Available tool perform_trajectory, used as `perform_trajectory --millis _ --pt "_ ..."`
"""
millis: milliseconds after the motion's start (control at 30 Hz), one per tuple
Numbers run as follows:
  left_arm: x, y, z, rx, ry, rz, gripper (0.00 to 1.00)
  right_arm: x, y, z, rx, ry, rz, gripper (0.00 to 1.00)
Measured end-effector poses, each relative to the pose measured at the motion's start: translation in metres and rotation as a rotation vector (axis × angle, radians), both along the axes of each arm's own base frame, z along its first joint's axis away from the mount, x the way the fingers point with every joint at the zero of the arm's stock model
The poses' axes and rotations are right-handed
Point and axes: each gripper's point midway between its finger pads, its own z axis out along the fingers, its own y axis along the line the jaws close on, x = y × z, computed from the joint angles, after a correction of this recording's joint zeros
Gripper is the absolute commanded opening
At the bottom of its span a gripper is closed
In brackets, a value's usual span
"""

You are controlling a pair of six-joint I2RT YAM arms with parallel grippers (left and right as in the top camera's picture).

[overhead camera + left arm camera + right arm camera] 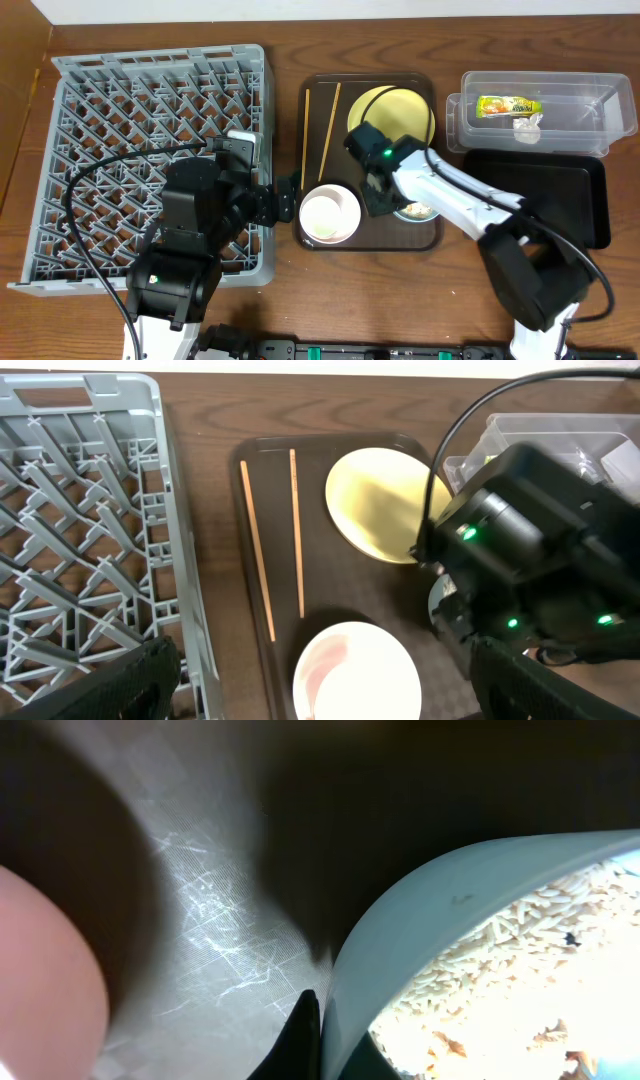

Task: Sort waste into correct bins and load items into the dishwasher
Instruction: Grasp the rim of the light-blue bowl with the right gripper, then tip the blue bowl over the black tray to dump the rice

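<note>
**Around the brown tray: dry waste binned, dishes not yet loaded**

Left of the dark brown serving tray (372,235), the grey dish rack (110,120) shows no dish among its pegs, though the left arm covers part of it. Loading, I judge, has not begun. The left gripper (285,200) hovers at the tray's left edge. Its fingers (120,685) are spread wide and hold nothing.

On the tray's left side the two chopsticks (306,130) lie side by side, with the white bowl (328,215) at the near-left corner. The yellow plate (395,108) sits at the tray's far side.

Toward the tray's right the right gripper (378,190) is down at the light-blue bowl (418,211). The wrist view shows one fingertip (300,1040) just outside the bowl's wall and the rice scraps (500,950) inside. It probably straddles the rim, but I cannot tell whether the jaws have closed on it.

Right of the tray, the clear tub (470,120) already holds the snack wrapper (508,104) and the tissue (527,127). The black tray (560,185) beside it is bare where the arm does not hide it.

That leaves the rice to bin and every dish on the serving tray to rack.
</note>
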Motion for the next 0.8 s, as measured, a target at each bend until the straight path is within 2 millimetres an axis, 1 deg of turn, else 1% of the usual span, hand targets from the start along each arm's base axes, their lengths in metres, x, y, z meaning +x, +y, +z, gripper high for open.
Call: perform_trajectory --millis 67,133,200,233,300,367,433,533,600,633,733,800 --pt "0.000 0.000 0.000 0.000 0.000 0.000 0.93 0.004 0.000 0.012 0.049 -0.009 -0.028 0.01" --pt "0.000 0.000 0.000 0.000 0.000 0.000 0.93 0.010 -0.001 0.031 0.112 -0.027 -0.058 0.01" --pt "0.000 0.000 0.000 0.000 0.000 0.000 0.93 0.021 -0.007 0.060 0.202 -0.064 -0.107 0.01" --pt "0.000 0.000 0.000 0.000 0.000 0.000 0.93 0.025 -0.012 0.071 0.237 -0.075 -0.127 0.01" --pt "0.000 0.000 0.000 0.000 0.000 0.000 0.93 0.034 -0.027 0.098 0.322 -0.101 -0.185 0.01" --pt "0.000 0.000 0.000 0.000 0.000 0.000 0.93 0.041 -0.043 0.115 0.385 -0.110 -0.238 0.01" --pt "0.000 0.000 0.000 0.000 0.000 0.000 0.93 0.046 -0.059 0.125 0.440 -0.096 -0.288 0.01" --pt "0.000 0.000 0.000 0.000 0.000 0.000 0.93 0.053 -0.084 0.129 0.530 -0.061 -0.358 0.01" --pt "0.000 0.000 0.000 0.000 0.000 0.000 0.93 0.056 -0.099 0.127 0.586 -0.036 -0.402 0.01" --pt "0.000 0.000 0.000 0.000 0.000 0.000 0.93 0.055 -0.112 0.121 0.633 -0.015 -0.437 0.01" --pt "0.000 0.000 0.000 0.000 0.000 0.000 0.93 0.058 -0.128 0.109 0.800 -0.025 -0.424 0.01" --pt "0.000 0.000 0.000 0.000 0.000 0.000 0.93 0.056 -0.143 0.100 0.913 -0.052 -0.413 0.01"
